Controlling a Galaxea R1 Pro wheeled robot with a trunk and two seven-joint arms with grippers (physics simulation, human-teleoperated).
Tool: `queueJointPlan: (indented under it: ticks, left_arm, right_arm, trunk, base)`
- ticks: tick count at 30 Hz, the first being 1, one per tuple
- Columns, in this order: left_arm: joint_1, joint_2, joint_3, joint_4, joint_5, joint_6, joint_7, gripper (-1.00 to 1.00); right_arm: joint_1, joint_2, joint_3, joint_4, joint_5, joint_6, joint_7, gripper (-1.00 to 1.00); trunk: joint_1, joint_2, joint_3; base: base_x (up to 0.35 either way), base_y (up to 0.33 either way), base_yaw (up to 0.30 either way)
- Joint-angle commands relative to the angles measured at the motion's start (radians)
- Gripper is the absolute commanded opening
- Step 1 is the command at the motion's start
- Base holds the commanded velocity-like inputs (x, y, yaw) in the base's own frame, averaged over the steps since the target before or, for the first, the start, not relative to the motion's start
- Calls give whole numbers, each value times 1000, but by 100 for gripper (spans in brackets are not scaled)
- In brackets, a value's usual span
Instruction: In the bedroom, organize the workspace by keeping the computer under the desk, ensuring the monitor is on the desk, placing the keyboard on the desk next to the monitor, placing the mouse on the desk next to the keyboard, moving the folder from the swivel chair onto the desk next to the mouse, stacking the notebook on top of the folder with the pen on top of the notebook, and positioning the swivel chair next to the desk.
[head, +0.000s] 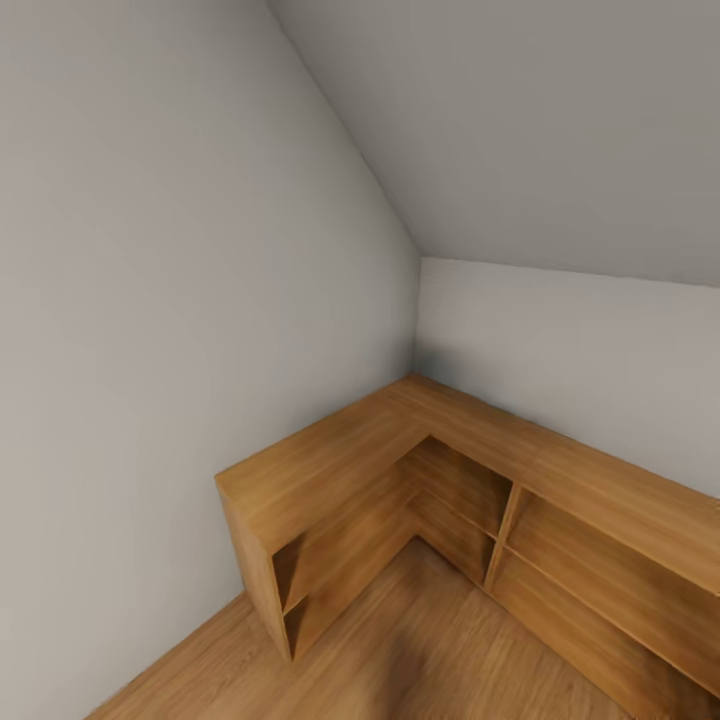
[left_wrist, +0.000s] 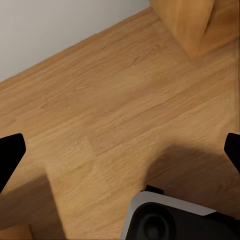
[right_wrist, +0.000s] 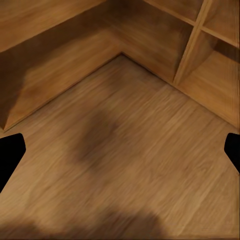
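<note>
None of the task's things are in sight; the desk, monitor, chair and the rest are out of view. In the left wrist view my left gripper (left_wrist: 120, 150) hangs open over bare wooden floor, its black fingertips (left_wrist: 10, 150) far apart at the frame's edges. My right gripper (right_wrist: 120, 150) is likewise open above the floor, with nothing between its black fingertips (right_wrist: 9, 152).
A low L-shaped light-wood shelf unit (head: 400, 440) with open compartments fills the room's corner under grey walls and a sloped ceiling. Wooden floor (head: 420, 650) spreads in front of it. Part of my own base (left_wrist: 175, 220) shows below the left gripper.
</note>
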Motion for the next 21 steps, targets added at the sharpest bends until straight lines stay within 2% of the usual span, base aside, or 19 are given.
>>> queueJointPlan:
  ticks: [1,9,21]
  left_arm:
    - [-1,0,-9,0,4,-2,6,100]
    - [-1,0,-8,0,4,-3,6,100]
    - [-1,0,-8,0,4,-3,6,100]
  right_arm:
    - [-1,1,9,2,-1,-2,-7,100]
    - [-1,1,9,2,-1,-2,-1,100]
    - [-1,1,10,2,-1,-2,-1,100]
  trunk:
    - [1,-2,-2]
    - [1,-2,-2]
    - [1,-2,-2]
  base:
    - [69,40,-265]
    - [148,131,-265]
    - [26,24,-265]
